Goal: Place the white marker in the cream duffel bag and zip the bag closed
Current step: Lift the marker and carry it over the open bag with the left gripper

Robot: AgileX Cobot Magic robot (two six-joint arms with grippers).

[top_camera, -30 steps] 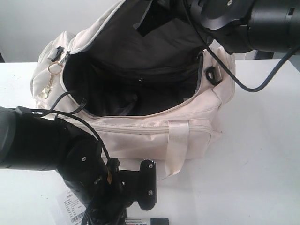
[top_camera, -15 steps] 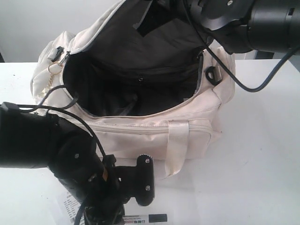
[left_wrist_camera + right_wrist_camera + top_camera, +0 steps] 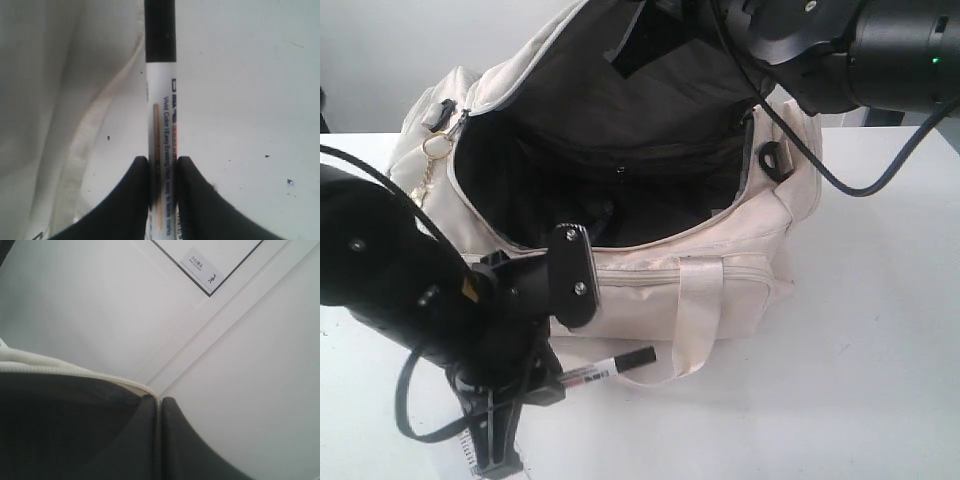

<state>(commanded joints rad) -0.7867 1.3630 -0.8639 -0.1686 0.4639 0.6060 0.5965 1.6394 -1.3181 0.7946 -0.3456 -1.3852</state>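
White marker [image 3: 605,368] clamped by its printed barrel between the narrowly parted jaws of the left gripper [image 3: 162,162], black cap foremost, apparently lifted just off the desk [image 3: 880,300] near its near edge in the exterior view, just in front of the cream duffel bag [image 3: 650,290]. Bag toward the desk's far edge, top zipper undone, far flap pinched and held up by the tightly closed right gripper [image 3: 160,401]. Done: pickup and opening; left, by judgement: carrying over the near rim, release inside, zipping shut.
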